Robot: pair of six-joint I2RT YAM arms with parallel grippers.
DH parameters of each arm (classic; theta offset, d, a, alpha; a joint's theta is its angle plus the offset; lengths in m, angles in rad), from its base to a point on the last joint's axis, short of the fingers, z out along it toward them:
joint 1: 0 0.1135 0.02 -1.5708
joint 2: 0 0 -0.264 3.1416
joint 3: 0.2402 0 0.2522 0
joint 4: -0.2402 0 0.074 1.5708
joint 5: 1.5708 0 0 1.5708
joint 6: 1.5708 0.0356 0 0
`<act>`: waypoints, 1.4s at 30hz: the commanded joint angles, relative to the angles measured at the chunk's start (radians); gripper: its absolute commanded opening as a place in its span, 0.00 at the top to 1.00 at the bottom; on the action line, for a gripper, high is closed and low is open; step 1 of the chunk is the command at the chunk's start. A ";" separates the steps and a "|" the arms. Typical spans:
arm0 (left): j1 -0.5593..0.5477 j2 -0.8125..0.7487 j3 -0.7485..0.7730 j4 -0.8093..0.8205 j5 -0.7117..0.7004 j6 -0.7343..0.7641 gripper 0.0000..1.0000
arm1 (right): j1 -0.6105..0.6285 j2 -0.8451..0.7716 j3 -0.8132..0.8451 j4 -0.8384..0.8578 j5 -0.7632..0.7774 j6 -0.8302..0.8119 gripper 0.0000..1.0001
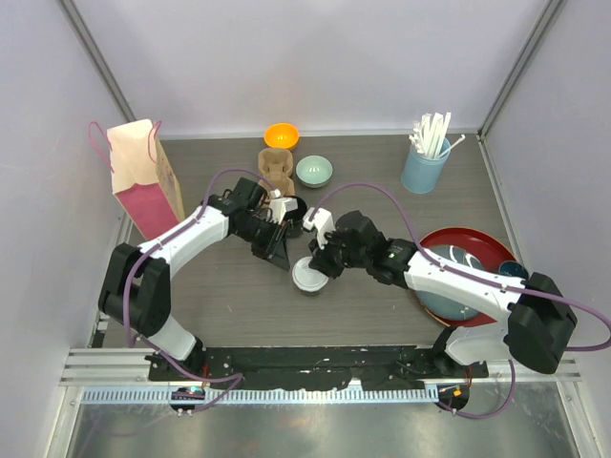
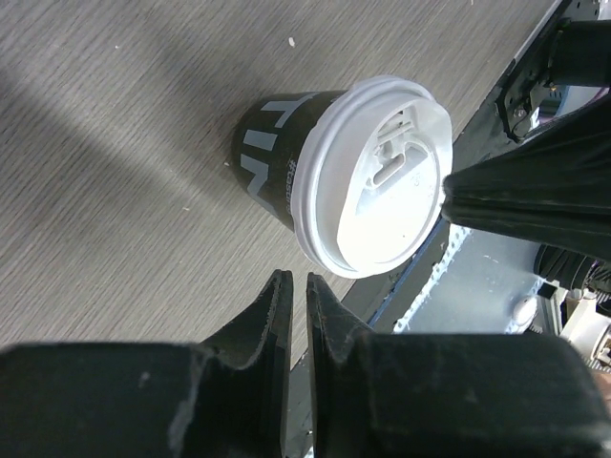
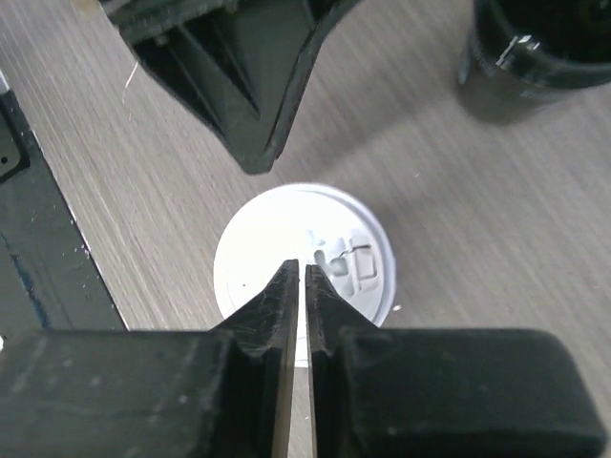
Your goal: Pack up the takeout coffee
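A takeout coffee cup [image 1: 307,280] stands upright on the table's middle, black with a white lid [image 2: 372,176]. My right gripper [image 3: 304,272] is directly above that lid [image 3: 258,239], jaws shut to a thin slit with nothing between them; whether the tips touch the lid I cannot tell. My left gripper [image 2: 294,281] is beside the cup on its left, also shut to a thin slit and empty. In the top view both grippers, left [image 1: 284,258] and right [image 1: 320,260], crowd this cup. A second black cup [image 3: 535,48] without a lid stands just behind.
A brown cardboard cup carrier [image 1: 275,170], an orange bowl [image 1: 281,135] and a pale green bowl [image 1: 314,172] are at the back. A pink-and-tan paper bag [image 1: 143,176] stands far left. A blue tumbler of straws [image 1: 425,164], a red tray [image 1: 477,239] and a dark blue mug [image 1: 513,272] are right.
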 commanded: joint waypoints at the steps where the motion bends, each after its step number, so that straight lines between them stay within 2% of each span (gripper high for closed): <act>1: -0.002 -0.002 0.002 0.031 0.033 -0.006 0.86 | 0.003 -0.006 -0.065 0.099 -0.068 0.026 0.89; 8: 0.000 -0.053 0.029 -0.006 -0.010 0.037 0.86 | 0.003 0.019 -0.090 0.089 -0.050 0.030 0.92; 16: 0.015 -0.126 0.077 -0.060 -0.036 0.069 0.85 | 0.003 -0.026 0.002 0.030 -0.056 0.028 0.87; 21: 0.064 -0.165 0.115 -0.071 -0.079 0.069 0.80 | 0.002 -0.083 0.072 0.007 -0.005 0.030 0.68; 22: 0.087 -0.168 0.121 -0.071 -0.090 0.066 0.78 | 0.003 -0.099 0.082 -0.002 0.016 0.030 0.59; 24: 0.113 -0.171 0.141 -0.068 -0.114 0.054 0.73 | 0.002 -0.110 0.106 -0.026 0.093 0.051 0.50; 25: 0.142 -0.169 0.151 -0.069 -0.118 0.049 0.70 | 0.000 -0.115 0.114 -0.039 0.120 0.051 0.43; 26: 0.153 -0.169 0.157 -0.066 -0.119 0.041 0.64 | 0.000 -0.113 0.120 -0.051 0.159 0.046 0.39; 29: 0.170 -0.159 0.183 -0.049 -0.171 0.021 0.53 | -0.020 -0.092 0.138 -0.088 0.193 0.045 0.31; 31: 0.170 -0.151 0.195 -0.013 -0.226 0.006 0.50 | -0.036 -0.075 0.152 -0.091 0.239 0.052 0.29; 33: 0.167 -0.140 0.209 0.038 -0.257 -0.011 0.46 | -0.053 -0.038 0.183 -0.091 0.240 0.065 0.29; 36: 0.139 -0.090 0.272 0.066 -0.386 -0.008 0.45 | -0.095 0.038 0.258 -0.089 0.242 0.082 0.32; 39: 0.127 -0.031 0.341 0.066 -0.461 -0.002 0.46 | -0.139 0.142 0.363 -0.080 0.211 0.037 0.41; 40: 0.127 -0.024 0.350 0.063 -0.469 -0.003 0.46 | -0.153 0.172 0.397 -0.082 0.187 0.036 0.50; 42: 0.127 -0.017 0.349 0.070 -0.475 -0.005 0.46 | -0.202 0.277 0.494 -0.088 0.124 -0.018 0.55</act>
